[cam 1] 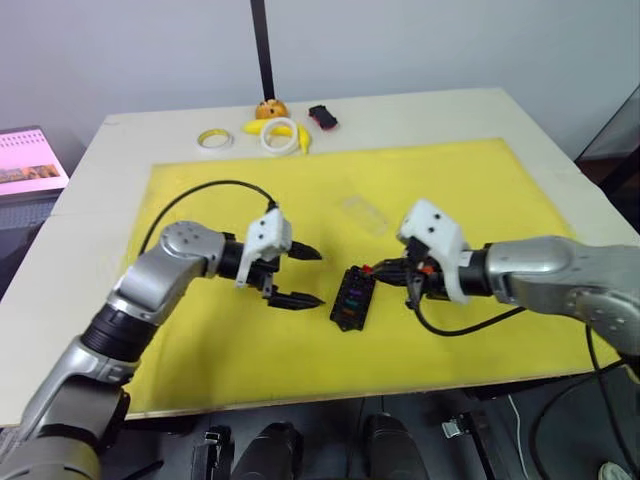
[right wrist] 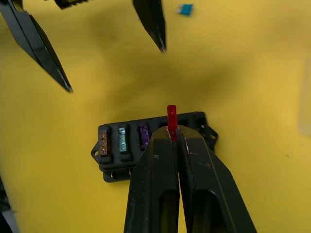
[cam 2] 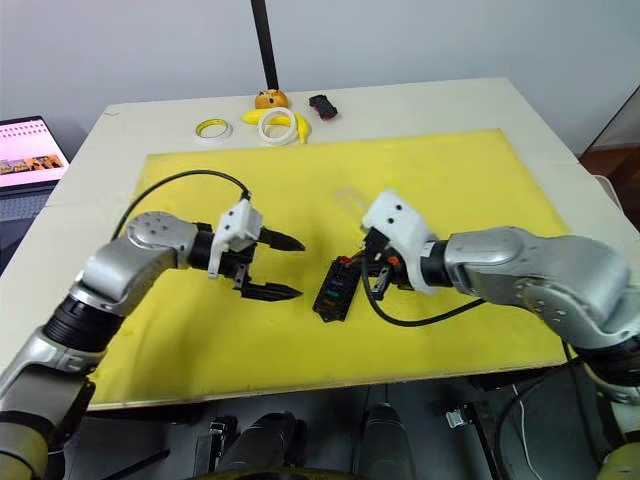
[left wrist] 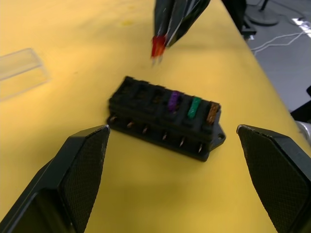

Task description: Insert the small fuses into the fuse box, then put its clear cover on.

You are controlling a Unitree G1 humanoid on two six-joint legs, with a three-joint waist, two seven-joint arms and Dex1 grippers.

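No legible txt, labels or nos. anywhere.

Black fuse box (left wrist: 165,121) on yellow mat (cam 1: 200,330); purple fuse (left wrist: 173,100), green fuse (left wrist: 194,107), orange fuse (left wrist: 212,112) seated. Red fuse (right wrist: 171,116) pinched in black right gripper (right wrist: 172,132). Clear cover (left wrist: 19,70) transparent.

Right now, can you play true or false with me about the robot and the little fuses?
1. The right gripper pinches a red fuse. True.
2. The fuse box has no fuses in it. False: purple, green and orange ones sit in one row.
3. The left gripper is open and holds nothing. True.
4. The clear cover is on the fuse box. False: it lies apart on the yellow mat.
5. A blue fuse lies loose on the mat. True.
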